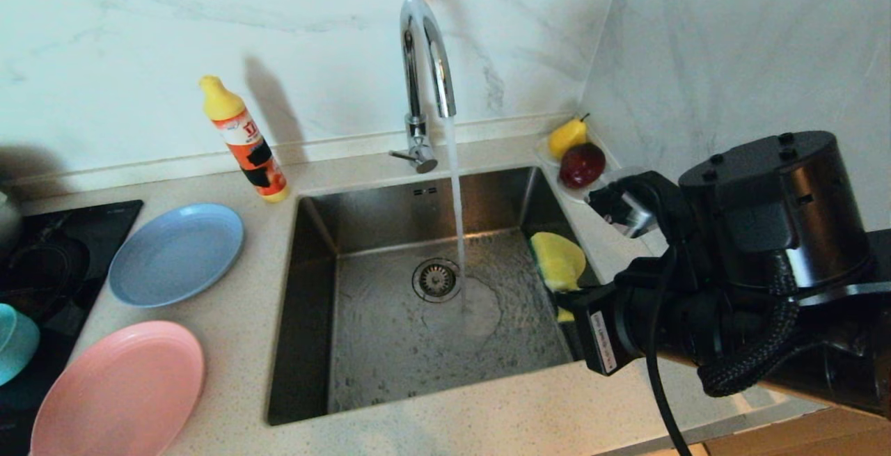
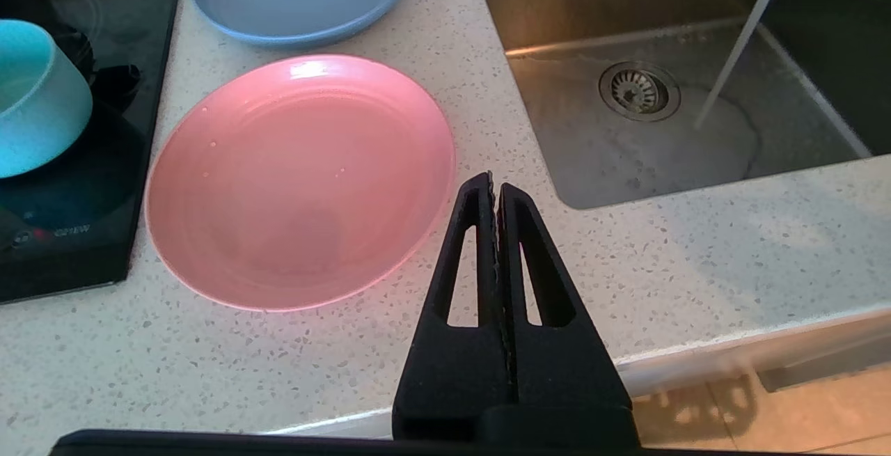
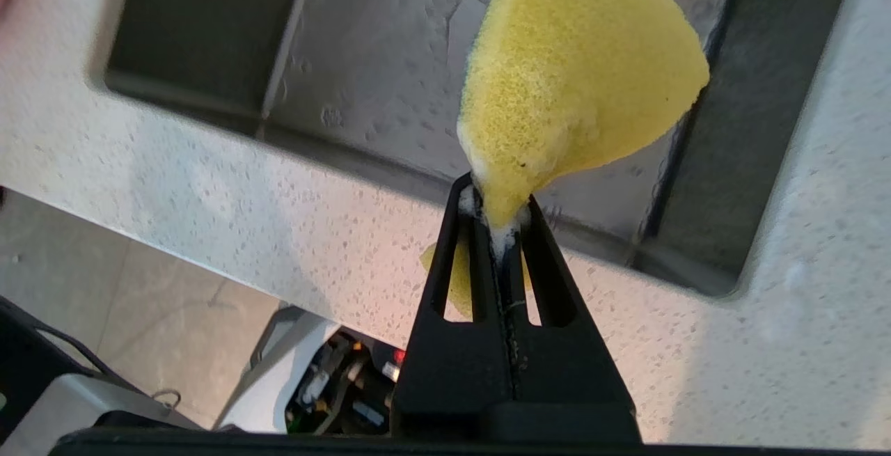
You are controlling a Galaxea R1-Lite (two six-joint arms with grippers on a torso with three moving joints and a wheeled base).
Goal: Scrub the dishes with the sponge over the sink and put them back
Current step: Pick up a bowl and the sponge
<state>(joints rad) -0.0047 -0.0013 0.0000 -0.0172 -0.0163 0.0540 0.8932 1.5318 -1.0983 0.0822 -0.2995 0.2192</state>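
Note:
My right gripper [image 3: 497,202] is shut on a corner of the yellow sponge [image 3: 571,73], with white foam at its tips. In the head view the sponge [image 1: 559,259] hangs over the right edge of the steel sink [image 1: 362,372]. The pink plate [image 1: 118,390] and the light-blue plate [image 1: 175,253] lie flat on the counter to the left of the sink, and the teal bowl [image 1: 14,341] stands on the black hob. My left gripper [image 2: 494,183] is shut and empty, parked above the counter between the pink plate [image 2: 299,177] and the sink [image 2: 800,184].
Water runs from the curved chrome tap [image 1: 426,59] onto the basin floor beside the drain strainer [image 1: 436,279]. A yellow-capped detergent bottle [image 1: 245,141] stands behind the sink's left corner. A saucer with a pear [image 1: 567,137] and a red fruit [image 1: 582,165] sits in the back right corner.

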